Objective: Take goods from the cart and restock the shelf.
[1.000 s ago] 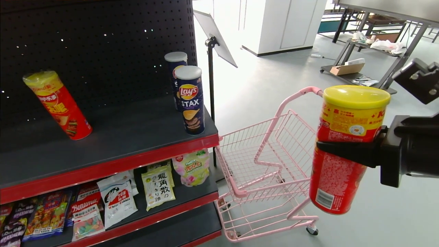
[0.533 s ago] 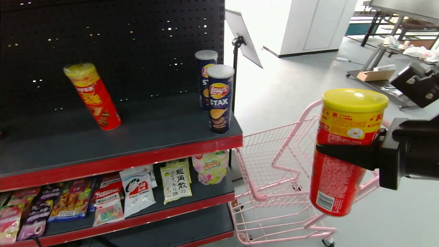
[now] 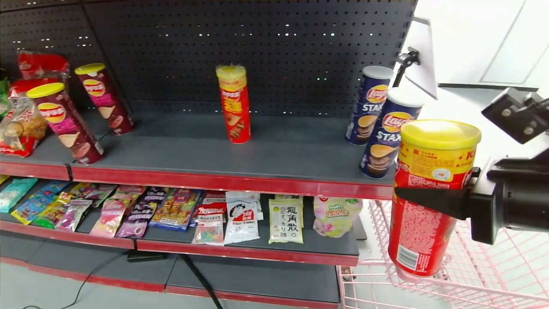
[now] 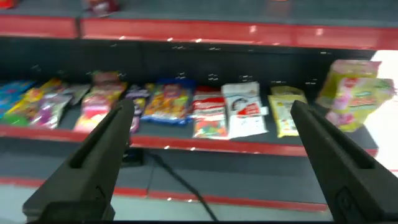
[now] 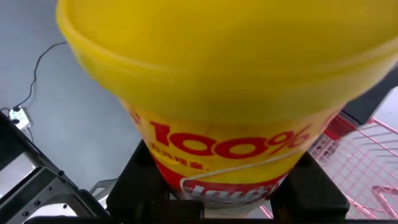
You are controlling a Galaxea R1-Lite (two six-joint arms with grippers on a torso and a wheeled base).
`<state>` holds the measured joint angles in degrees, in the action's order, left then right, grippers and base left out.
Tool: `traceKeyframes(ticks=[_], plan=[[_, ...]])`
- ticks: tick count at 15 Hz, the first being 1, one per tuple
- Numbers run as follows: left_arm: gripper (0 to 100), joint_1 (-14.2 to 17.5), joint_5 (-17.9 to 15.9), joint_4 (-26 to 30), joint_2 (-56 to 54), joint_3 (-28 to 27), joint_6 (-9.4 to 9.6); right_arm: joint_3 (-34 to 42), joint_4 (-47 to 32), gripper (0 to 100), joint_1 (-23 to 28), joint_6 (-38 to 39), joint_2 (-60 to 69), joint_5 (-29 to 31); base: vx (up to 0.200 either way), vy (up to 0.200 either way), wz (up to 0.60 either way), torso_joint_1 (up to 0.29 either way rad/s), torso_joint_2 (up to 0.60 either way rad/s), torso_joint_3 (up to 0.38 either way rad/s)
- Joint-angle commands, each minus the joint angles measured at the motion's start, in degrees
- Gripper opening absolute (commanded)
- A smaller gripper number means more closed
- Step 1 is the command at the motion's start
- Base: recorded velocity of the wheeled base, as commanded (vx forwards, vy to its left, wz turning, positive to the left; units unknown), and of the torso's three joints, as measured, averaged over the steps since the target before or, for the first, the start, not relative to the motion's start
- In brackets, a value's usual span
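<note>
**Red can (image 3: 418, 236) upright past shelf (image 3: 240, 182) end**

The left claw (image 4: 209, 111) gaped empty. Two blue tubes (image 3: 386, 133) stood at the shelf's right end, partly behind the red can, gripped lid-up, near vertical, by the right claw (image 3: 429, 199) above the pink cart (image 3: 493, 274).

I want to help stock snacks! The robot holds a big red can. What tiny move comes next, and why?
Probably swing the right gripper leftward toward the shelf. Its fingers are shut on the red can, which hangs by the pink cart, and bare shelf lies between the thin red can and the blue cans.
</note>
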<state>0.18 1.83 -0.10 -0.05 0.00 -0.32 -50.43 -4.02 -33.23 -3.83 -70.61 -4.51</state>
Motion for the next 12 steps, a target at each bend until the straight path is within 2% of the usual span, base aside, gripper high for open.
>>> traceKeyframes(ticks=[1, 4, 6, 8, 12], plan=[[100, 0.0, 0.0, 0.0, 0.0, 0.0, -0.03, 1.6, 0.3, 0, 0.3, 0.0, 1.4, 0.2, 0.0, 0.0, 0.0, 0.0, 0.0, 0.0], [100, 0.0, 0.0, 0.0, 0.0, 0.0, -0.03, 6.1, 6.3, 0, 0.4, 0.5, 4.4, -2.9, 0.0, 0.0, 0.0, 0.0, 0.0, 0.0], [100, 0.0, 0.0, 0.0, 0.0, 0.0, -0.03, 9.2, 11.8, 0, 2.1, 0.4, 5.0, -6.2, 0.0, 0.2, 0.0, 0.014, 0.0, 0.002], [100, 0.0, 0.0, 0.0, 0.0, 0.0, -0.03, 11.5, 16.5, 0, 3.6, 0.3, 4.9, -5.9, 0.0, 0.2, 0.0, -0.007, 0.0, 0.005], [100, 0.0, 0.0, 0.0, 0.0, 0.0, -0.03, 11.6, 16.3, 0, 4.7, -0.2, 5.2, -5.8, 0.0, 0.2, 0.0, 0.003, 0.01, 0.002]])
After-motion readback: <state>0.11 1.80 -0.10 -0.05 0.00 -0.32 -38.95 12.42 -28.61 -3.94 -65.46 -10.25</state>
